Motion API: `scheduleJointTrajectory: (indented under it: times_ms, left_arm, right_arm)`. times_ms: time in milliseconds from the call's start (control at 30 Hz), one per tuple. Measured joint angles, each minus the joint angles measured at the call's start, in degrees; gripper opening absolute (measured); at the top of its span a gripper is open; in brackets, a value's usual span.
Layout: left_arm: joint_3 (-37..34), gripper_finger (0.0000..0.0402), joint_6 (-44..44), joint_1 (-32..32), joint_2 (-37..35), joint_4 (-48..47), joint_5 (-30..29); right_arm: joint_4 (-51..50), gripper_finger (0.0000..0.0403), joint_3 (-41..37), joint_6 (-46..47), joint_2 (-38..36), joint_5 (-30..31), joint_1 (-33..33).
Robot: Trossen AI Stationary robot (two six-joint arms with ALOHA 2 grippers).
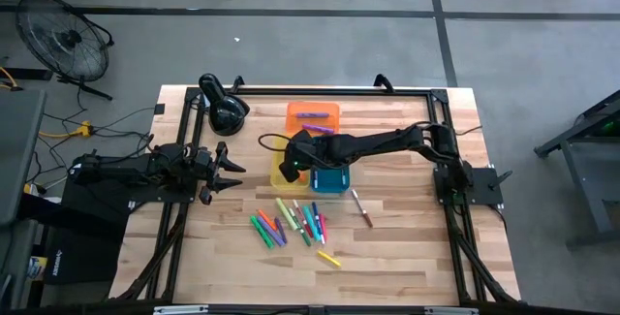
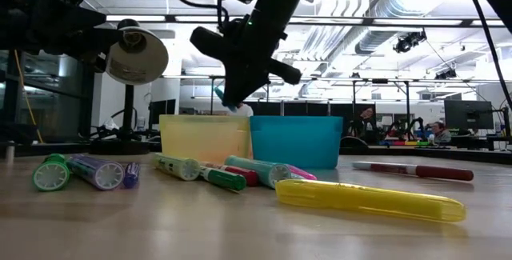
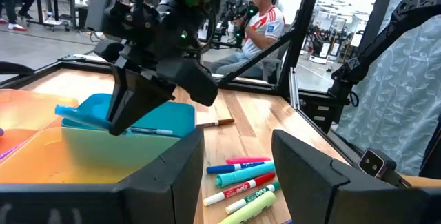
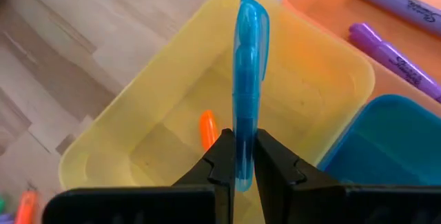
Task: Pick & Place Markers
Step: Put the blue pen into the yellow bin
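- The wooden desk point(image 1: 407, 247) is carrying three trays near its middle: an orange tray point(image 1: 313, 115), a yellow tray point(image 1: 287, 178) and a blue tray point(image 1: 330, 180).
- A cluster of markers point(image 1: 291, 224) is lying loose in front of them.
- A yellow marker point(image 1: 328, 257) is lying nearest the front edge.
- A red marker point(image 1: 361, 207) is lying apart.
- A black lamp point(image 1: 224, 108) is standing towards the back.
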State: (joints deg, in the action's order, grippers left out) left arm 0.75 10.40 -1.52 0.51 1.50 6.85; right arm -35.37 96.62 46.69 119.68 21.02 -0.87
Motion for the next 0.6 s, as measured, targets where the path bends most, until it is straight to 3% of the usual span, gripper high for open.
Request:
scheduleJointTrajectory:
  times_ms: [600]
  left_arm:
    - [0.00, 0.0170, 0.00, 0.00, -0.01, 0.00, 0.00]
  right_arm:
    - [-2.50, 0.0049, 0.00, 1.82, 0.00, -3.40, -0.27]
